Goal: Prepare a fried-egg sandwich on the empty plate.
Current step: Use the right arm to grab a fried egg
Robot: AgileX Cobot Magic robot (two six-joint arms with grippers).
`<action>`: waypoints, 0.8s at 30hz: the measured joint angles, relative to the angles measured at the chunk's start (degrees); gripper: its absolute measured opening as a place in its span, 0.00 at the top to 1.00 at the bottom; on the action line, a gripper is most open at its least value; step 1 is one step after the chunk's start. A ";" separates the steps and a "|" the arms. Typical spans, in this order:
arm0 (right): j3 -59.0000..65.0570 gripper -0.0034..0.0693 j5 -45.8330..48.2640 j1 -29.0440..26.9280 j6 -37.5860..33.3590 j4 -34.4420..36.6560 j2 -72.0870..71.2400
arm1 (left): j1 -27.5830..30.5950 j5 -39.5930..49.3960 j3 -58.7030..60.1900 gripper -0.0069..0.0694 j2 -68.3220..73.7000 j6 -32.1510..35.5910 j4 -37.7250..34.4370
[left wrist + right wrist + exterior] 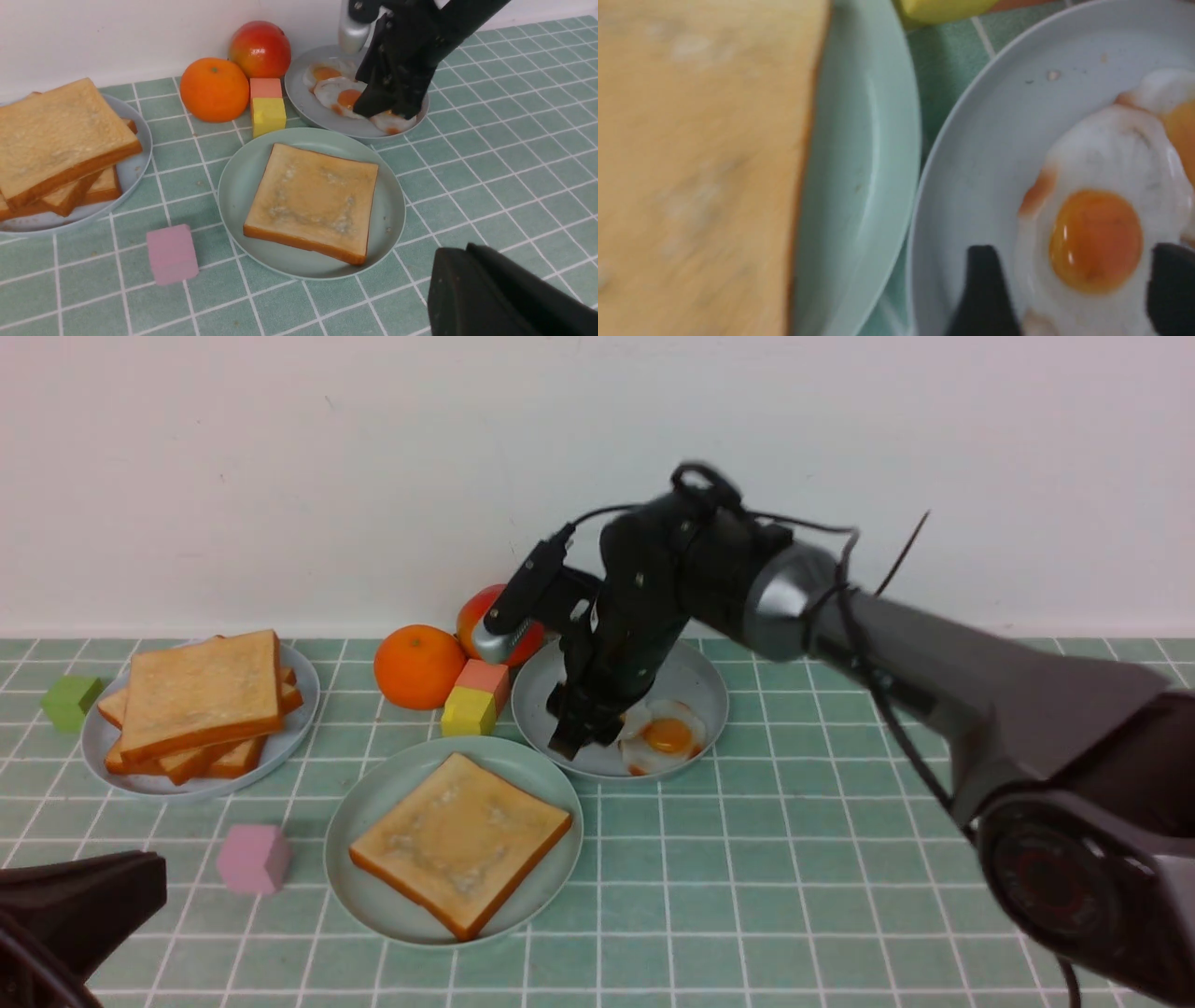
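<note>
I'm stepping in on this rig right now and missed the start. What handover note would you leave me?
Right gripper: open, jaws either side of a white fried egg with orange yolk on the far grey-blue plate; nothing gripped.
Left gripper: shut, high at the near left, away from the food.
Done: one square golden-crusted toast slice lies on the pale mint-green plate.
Left: grip the egg, lay it on that toast, then top it with a slice from the toast stack on the left.
</note>
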 joint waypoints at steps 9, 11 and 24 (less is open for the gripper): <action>0.00 0.16 -3.98 0.39 4.54 -5.57 1.87 | 0.00 0.60 0.00 0.88 0.00 -0.12 1.42; 0.00 0.16 -3.98 0.46 4.91 -5.76 1.87 | 0.00 0.60 0.00 0.88 0.00 -0.12 1.42; -0.12 0.16 -2.42 0.95 6.25 -9.84 3.36 | 0.00 0.67 0.00 0.88 0.00 -0.12 1.46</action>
